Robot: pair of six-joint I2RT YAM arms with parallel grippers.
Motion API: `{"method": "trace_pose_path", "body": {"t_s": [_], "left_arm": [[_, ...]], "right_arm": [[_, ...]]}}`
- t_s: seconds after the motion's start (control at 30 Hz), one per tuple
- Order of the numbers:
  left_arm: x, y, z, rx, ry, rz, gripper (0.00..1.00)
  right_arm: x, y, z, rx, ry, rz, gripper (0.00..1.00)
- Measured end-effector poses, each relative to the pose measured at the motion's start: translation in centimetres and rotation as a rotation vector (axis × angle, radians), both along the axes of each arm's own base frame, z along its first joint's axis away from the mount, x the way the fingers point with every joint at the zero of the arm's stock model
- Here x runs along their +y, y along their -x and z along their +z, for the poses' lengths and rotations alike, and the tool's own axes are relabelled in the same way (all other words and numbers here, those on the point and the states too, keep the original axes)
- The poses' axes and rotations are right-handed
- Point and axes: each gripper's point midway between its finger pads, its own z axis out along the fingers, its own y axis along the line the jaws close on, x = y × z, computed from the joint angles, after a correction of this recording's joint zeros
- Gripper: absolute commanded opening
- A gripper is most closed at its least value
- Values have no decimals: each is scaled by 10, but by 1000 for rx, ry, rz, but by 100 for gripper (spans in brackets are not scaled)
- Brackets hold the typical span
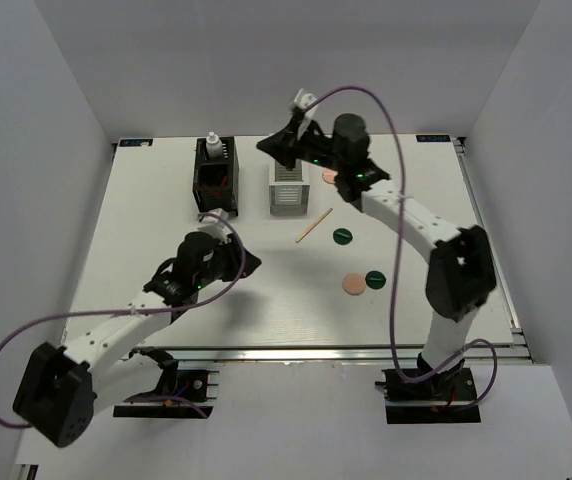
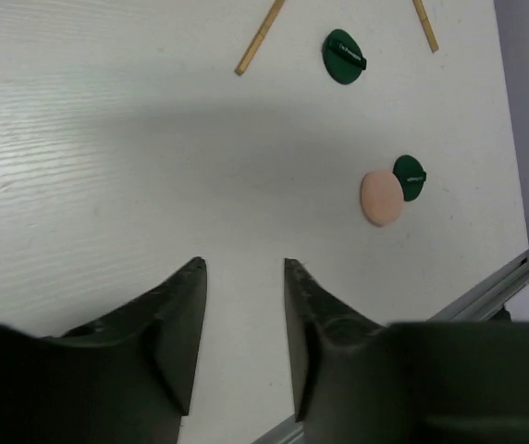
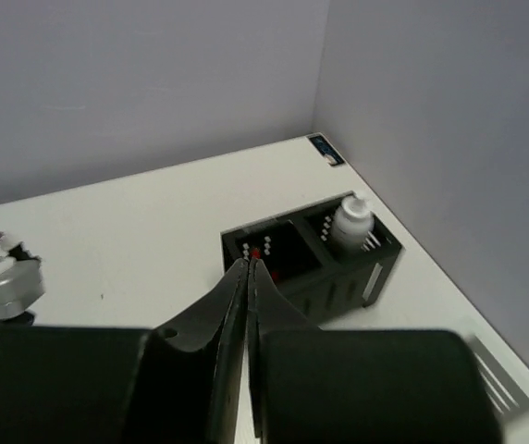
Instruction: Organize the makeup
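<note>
Presently left fingers (image 2: 186, 305) are held apart, right fingers (image 3: 232, 305) pressed together by the white box (image 1: 288, 195), which could be knocked if descended carelessly.

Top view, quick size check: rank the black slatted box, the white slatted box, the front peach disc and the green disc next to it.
1. black slatted box
2. white slatted box, far end hidden
3. peach disc and green disc: nearly alike, peach perhaps slightly bigger; not ranking them.
</note>
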Motion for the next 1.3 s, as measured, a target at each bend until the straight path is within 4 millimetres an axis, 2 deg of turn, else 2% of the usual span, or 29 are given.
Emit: {"method": "trace_pose_path", "body": {"t_s": [0.03,0.07,0.1,0.13,0.17,0.2,0.27,0.33,0.4,0.47,0.5,0.57,0.67,0.8,0.9,1.03,1.13,1.3], "left_arm": [[-10,-2,0,-1,-17,-28,55],[-18,-6,0,-6,-40,-52,62],[-25,-10,1,-15,-61,-75,65],[-32,-15,3,-23,-77,-91,72],[-39,-23,6,-36,-101,-111,74],[-48,-33,9,-51,-124,-130,76],[-64,-54,14,-79,-168,-169,77],[-81,-76,15,-108,-216,-207,77],[-99,-97,14,-138,-267,-250,77],[-121,-117,8,-166,-328,-307,77],[-129,-124,3,-173,-350,-325,77],[-146,-136,-9,-191,-405,-371,76],[-163,-146,-32,-194,-485,-426,74],[-173,-155,-57,-187,-572,-450,70],[-175,-165,-70,-189,-619,-433,69],[-174,-177,-81,-187,-663,-403,65],[-172,-183,-87,-181,-686,-386,58],[-169,-184,-106,-152,-713,-378,53]], "right_arm": [[-18,4,10,-4,7,-10,18],[-34,6,16,-1,16,-25,24],[-50,7,18,3,30,-39,30],[-70,6,15,18,53,-56,45],[-82,7,9,40,76,-59,54],[-110,2,-1,68,100,-95,59],[-150,-1,-33,150,155,-132,68],[-193,-1,-76,256,207,-185,69],[-230,10,-123,392,256,-234,69],[-251,31,-158,493,295,-260,67],[-257,45,-171,535,311,-263,66],[-263,65,-180,557,322,-263,62],[-271,84,-172,528,305,-275,54],[-290,87,-160,494,265,-325,47],[-299,87,-165,512,251,-349,46],[-299,91,-171,542,240,-345,46],[-298,92,-172,552,232,-342,46],[-297,92,-172,560,222,-341,46]]}}
